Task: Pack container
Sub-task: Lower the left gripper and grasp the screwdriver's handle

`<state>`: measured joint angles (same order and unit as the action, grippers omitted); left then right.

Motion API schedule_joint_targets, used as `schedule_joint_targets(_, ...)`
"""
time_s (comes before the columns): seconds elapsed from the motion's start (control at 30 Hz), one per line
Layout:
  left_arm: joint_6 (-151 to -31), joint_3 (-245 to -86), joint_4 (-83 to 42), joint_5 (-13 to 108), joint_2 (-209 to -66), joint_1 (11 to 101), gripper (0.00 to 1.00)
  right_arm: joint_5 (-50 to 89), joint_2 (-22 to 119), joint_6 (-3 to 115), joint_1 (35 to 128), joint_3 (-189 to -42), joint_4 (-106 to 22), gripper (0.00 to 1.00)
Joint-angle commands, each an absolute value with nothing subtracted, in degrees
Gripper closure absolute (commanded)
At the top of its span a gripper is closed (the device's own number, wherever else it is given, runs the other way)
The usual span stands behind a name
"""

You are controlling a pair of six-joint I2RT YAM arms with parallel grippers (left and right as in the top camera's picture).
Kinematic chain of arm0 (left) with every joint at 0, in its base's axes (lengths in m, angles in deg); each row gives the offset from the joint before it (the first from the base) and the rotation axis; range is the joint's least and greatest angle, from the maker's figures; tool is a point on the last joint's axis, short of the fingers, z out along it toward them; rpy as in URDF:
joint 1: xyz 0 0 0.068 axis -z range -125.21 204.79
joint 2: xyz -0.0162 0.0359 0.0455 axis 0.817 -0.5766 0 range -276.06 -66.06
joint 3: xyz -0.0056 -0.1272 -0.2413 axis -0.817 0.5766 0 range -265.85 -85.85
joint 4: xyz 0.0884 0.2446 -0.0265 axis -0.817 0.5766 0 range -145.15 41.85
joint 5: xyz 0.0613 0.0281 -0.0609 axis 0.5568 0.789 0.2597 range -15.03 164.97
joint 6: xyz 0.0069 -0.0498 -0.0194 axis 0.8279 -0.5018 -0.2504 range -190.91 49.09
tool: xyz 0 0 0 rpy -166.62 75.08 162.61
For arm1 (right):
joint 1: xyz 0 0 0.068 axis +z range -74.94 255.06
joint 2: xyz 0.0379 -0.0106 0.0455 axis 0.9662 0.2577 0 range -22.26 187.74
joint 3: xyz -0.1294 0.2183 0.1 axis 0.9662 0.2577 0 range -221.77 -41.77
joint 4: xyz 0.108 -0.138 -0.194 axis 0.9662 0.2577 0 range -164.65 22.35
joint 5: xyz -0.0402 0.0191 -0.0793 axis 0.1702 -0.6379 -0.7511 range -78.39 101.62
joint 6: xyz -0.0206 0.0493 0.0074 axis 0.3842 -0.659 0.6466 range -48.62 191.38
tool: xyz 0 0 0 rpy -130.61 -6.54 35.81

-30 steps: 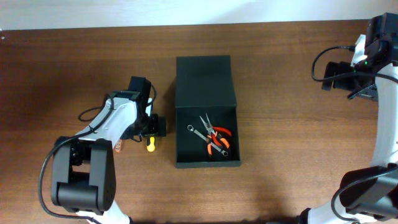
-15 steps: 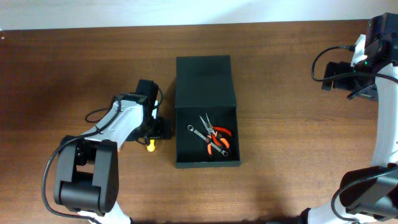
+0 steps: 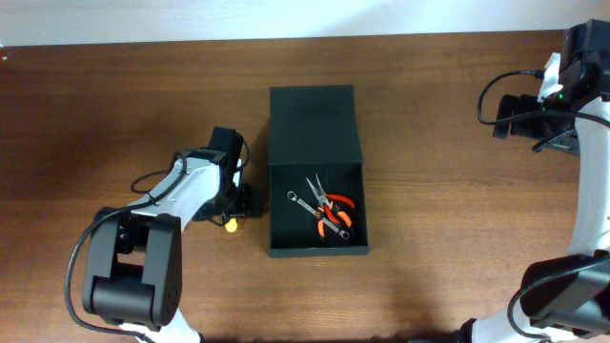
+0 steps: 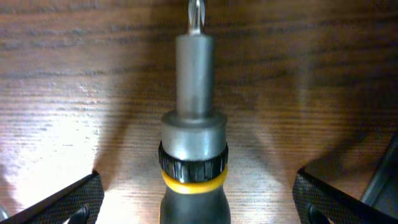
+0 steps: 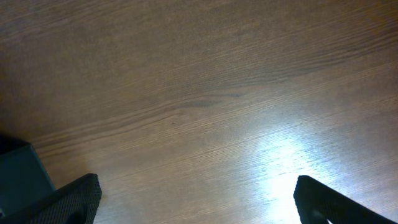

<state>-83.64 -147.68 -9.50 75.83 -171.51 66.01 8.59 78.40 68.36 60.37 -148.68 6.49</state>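
The container (image 3: 317,251) is seen at the centre of the overhead frame, with its flap lid laid back toward the top. A wrench (image 3: 303,204) and orange-handled pliers (image 3: 335,215) are already packed inside. 1 screwdriver (image 4: 193,162) is left on the surface (image 3: 438,238), just left of the box. It is straddled by the left hand (image 3: 240,202), whose 2 fingers are apart and not clamped. The right hand (image 3: 515,116), at the upper right, is spread and empty. Grasping, loading and lid closing are judged outstanding.
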Motion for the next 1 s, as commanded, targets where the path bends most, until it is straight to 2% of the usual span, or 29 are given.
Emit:
schedule_joint_targets(0.0, -84.15, -147.02, -10.49, 76.25, -172.25, 65.99, 0.01, 8.11, 77.96, 67.9, 60.04, -148.79, 6.51, 0.01)
schedule_joint_targets(0.57, -84.15, -147.02, -10.99, 76.27, -172.25, 65.99, 0.01, 8.11, 77.96, 67.9, 60.04, -148.79, 6.51, 0.01)
schedule_joint_targets(0.6, -84.15, -147.02, -10.99, 76.27, -172.25, 65.99, 0.03, 8.11, 77.96, 67.9, 60.04, -148.79, 6.51, 0.01)
schedule_joint_targets(0.7, -84.17, -147.02, -10.99, 76.27, -172.25, 65.99, 0.25, 8.08, 77.96, 67.9, 60.04, -148.79, 6.51, 0.01)
schedule_joint_targets(0.87, -84.17, -147.02, -11.03, 76.29, -172.25, 65.99, 0.31, 8.11, 77.96, 67.9, 60.04, -148.79, 6.51, 0.01)
schedule_joint_targets(0.97, -84.17, -147.02, -11.03, 76.29, -172.25, 65.99, 0.49, 8.11, 77.96, 67.9, 60.04, -148.79, 6.51, 0.01)
